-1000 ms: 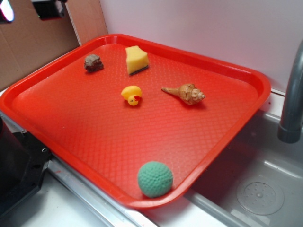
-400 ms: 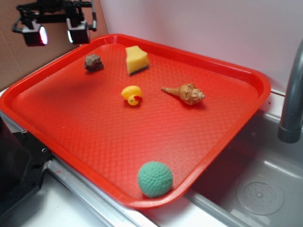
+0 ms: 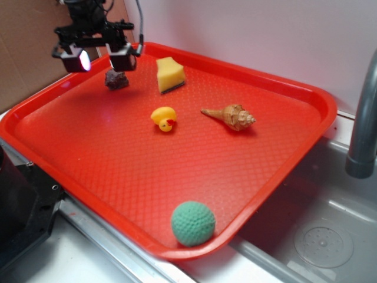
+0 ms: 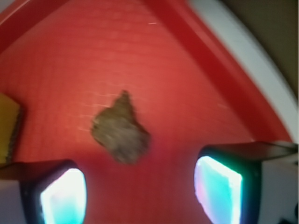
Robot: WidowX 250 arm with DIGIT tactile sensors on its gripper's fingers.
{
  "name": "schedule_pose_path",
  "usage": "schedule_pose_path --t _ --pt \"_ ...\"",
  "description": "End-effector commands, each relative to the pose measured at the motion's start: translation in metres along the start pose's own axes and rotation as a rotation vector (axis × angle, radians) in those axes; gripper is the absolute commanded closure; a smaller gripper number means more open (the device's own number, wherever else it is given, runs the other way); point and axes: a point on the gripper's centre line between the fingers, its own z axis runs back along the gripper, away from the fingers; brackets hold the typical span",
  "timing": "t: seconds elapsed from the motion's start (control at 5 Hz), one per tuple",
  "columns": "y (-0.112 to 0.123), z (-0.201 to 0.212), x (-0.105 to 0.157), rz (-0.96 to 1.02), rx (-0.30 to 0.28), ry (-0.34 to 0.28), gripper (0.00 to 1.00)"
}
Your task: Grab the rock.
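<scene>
Now | my fingers apart above rock | rock near tray back-left rim | sponge beside rock, gap between

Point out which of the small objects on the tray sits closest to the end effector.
The rock, the lumpy grey-brown stone near the tray's far-left corner, right below the open end effector; the others lie farther off.

Red tray on grey sink counter, beside faucet
</scene>
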Motion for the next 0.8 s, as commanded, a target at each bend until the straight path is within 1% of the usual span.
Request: schedule_pose_path --t 0.0,0.2,0.4,0.6 --pt "-0.0018 -0.0101 0.0125 -0.049 0.015 -0.038 0.00" --pt "-0.0009 -0.0163 0.0147 -0.004 0.039 -0.029 1.00" --pt "0.0005 -0.0189 0.0145 0.021 0.052 -0.023 1.00" --pt "0.0010 -0.0196 0.0140 0.021 0.046 -0.019 1.00"
